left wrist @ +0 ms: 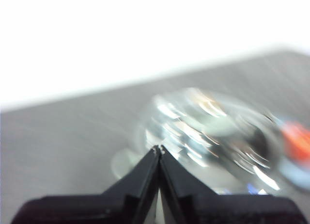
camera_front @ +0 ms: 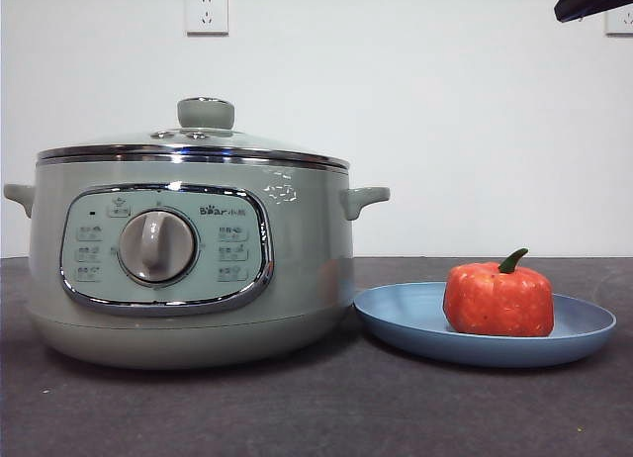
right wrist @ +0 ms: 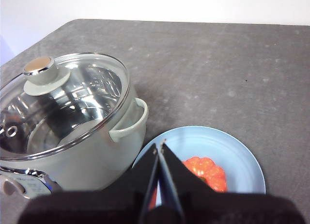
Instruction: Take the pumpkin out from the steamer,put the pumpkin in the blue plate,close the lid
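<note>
Both grippers shut and empty, pumpkin on the plate, lid on the steamer.

The right gripper, jaws together, hangs above the blue plate bearing the pumpkin. The left gripper, jaws pressed tip to tip, is up off to the left of the blurred lid; the steamer stands just beside the plate.

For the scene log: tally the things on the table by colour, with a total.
Sage green: 2, the steamer and its lid (glass, green knob)
Light blue: 1, the blue plate
Orange-red: 1, the pumpkin
Total: 4
</note>
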{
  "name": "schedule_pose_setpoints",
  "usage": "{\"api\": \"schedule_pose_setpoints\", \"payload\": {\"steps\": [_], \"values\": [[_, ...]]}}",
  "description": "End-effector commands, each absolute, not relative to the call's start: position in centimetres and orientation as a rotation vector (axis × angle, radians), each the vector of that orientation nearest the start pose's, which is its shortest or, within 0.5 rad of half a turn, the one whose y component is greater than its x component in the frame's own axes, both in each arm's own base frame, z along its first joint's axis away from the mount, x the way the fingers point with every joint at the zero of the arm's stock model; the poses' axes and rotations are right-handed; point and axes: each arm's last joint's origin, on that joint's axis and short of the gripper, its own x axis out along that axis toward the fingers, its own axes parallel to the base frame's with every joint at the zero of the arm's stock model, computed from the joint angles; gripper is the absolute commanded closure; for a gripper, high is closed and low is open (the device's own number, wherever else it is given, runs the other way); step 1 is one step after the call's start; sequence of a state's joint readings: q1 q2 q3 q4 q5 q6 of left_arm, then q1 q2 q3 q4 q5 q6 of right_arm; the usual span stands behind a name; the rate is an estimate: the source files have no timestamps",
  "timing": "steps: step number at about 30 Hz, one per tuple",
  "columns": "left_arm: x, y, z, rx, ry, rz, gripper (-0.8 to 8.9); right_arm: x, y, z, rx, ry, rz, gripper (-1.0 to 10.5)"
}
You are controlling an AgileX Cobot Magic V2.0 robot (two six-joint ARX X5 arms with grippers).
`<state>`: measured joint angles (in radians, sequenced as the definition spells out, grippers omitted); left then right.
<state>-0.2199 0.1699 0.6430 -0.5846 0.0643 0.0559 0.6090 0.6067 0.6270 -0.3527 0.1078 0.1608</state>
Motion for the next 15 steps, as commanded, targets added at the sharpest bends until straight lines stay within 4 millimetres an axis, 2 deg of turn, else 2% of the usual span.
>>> {"api": "schedule_pose_setpoints", "payload": {"steps": [1,5,10,15], "values": [[5.1,-0.8,27.8,0.049,0.073,-0.181,8.16,11.5,7.6,28.6,0.043,0.356,0.466,9.6],[6.3,-0.4,24.5,0.048,0.028,-0.103,8.16,11.5,7.6,28.6,0.043,0.356,0.465,9.6],[8.2,-0.1,20.2,0.049,0.067,-0.059,8.16,11.5,7.6,28.6,0.043,0.357,0.465,9.6],[9.2,0.0,17.2,0.047,0.108,-0.051,8.16,11.5,7.6,28.6,0.043,0.356,0.466,9.6]]}}
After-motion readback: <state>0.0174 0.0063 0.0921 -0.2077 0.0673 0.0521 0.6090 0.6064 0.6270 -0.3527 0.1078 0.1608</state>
